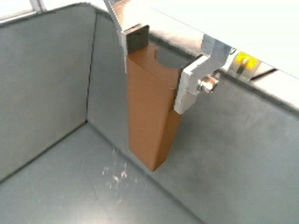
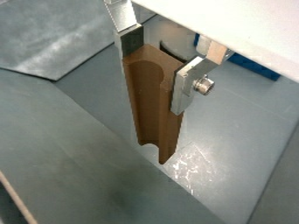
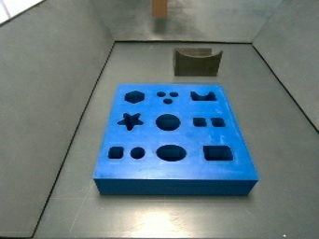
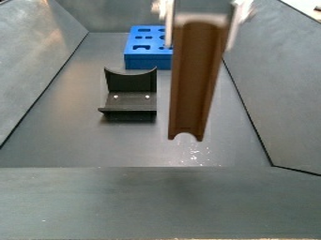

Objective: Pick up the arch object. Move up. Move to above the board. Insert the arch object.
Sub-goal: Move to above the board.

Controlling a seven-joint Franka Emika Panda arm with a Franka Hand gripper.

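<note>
— What colour is the arch object (image 4: 197,75)?

— Plain orange-brown, no pattern. It is clamped between the silver fingers (image 2: 191,80) with dark pads of the gripper (image 2: 160,66), up above the worktop's end beyond the fixture (image 3: 196,63).

— And the fixture?

— Dark olive-grey in a side view; nearly black, with two pale dots, in a side view (image 4: 126,94).

— The board (image 3: 237,131)?

— Bright blue all over, patterned with dark cut-out holes.

— The worktop (image 2: 70,166)?

— Dull grey, with whitish scratch marks (image 2: 187,166) under the arch object.
</note>
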